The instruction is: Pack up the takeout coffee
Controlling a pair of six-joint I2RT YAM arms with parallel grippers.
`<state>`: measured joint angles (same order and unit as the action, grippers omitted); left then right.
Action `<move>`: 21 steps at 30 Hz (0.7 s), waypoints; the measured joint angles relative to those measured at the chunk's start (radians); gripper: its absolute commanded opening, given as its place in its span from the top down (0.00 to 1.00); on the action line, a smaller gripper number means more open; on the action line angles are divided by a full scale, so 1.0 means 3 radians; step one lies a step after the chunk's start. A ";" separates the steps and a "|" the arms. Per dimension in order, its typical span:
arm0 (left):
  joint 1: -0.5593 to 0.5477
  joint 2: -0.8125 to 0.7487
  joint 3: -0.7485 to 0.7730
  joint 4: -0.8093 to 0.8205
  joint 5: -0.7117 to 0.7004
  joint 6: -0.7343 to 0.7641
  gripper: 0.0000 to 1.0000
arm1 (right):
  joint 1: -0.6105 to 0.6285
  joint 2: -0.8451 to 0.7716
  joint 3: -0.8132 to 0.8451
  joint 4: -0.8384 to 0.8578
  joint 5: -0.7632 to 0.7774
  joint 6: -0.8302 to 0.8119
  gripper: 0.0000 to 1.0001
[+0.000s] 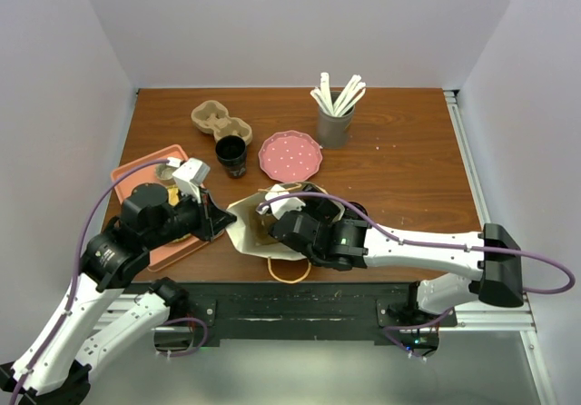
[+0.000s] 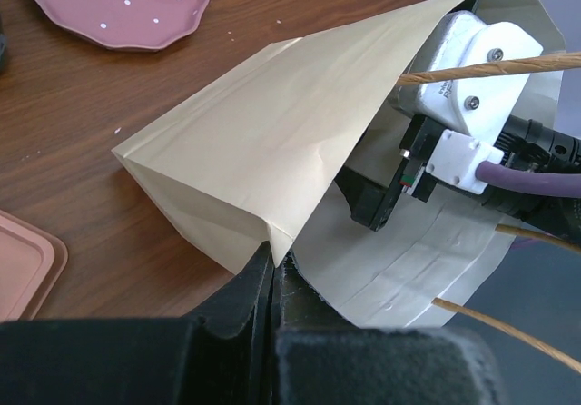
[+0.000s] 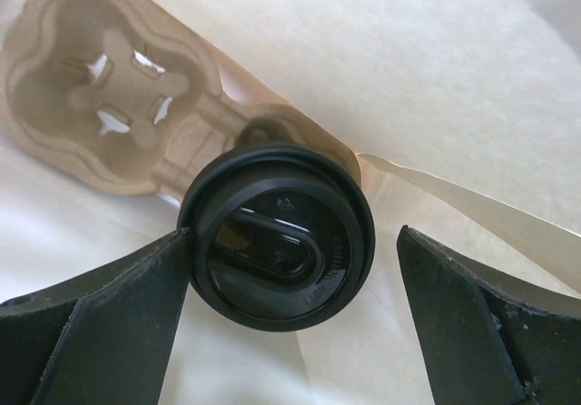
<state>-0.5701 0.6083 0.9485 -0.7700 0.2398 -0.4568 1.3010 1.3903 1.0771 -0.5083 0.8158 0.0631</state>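
Observation:
A tan paper bag (image 1: 243,232) lies open near the table's front edge. My left gripper (image 1: 216,220) is shut on the bag's folded edge (image 2: 270,246) and holds the mouth up. My right gripper (image 1: 277,219) reaches inside the bag. In the right wrist view a black lidded coffee cup (image 3: 277,237) stands in a cardboard cup carrier (image 3: 100,123) on the bag's floor. My right gripper (image 3: 295,242) is open around the lid: the left finger (image 3: 136,305) touches the rim, while the right finger (image 3: 472,314) stands apart from it.
A second black cup (image 1: 231,155) without a lid and another cardboard carrier (image 1: 216,119) stand further back. A pink dotted plate (image 1: 290,153), a grey holder of stirrers (image 1: 335,119) and an orange tray (image 1: 145,173) at the left share the table. The bag's rope handle (image 1: 289,273) hangs over the front edge.

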 measured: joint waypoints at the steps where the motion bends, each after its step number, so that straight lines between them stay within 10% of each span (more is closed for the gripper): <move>1: 0.0000 -0.0010 -0.0001 0.0000 0.0000 -0.0003 1.00 | 0.0001 -0.0018 0.0000 0.0001 -0.0005 -0.0004 0.01; 21: -0.0003 -0.0058 -0.0037 0.0000 -0.0001 -0.0013 1.00 | 0.0001 -0.0079 0.0006 0.0015 -0.0051 -0.0038 0.01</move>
<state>-0.5709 0.5907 0.9375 -0.7700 0.2394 -0.4606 1.3014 1.3666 1.0790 -0.5037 0.8005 0.0517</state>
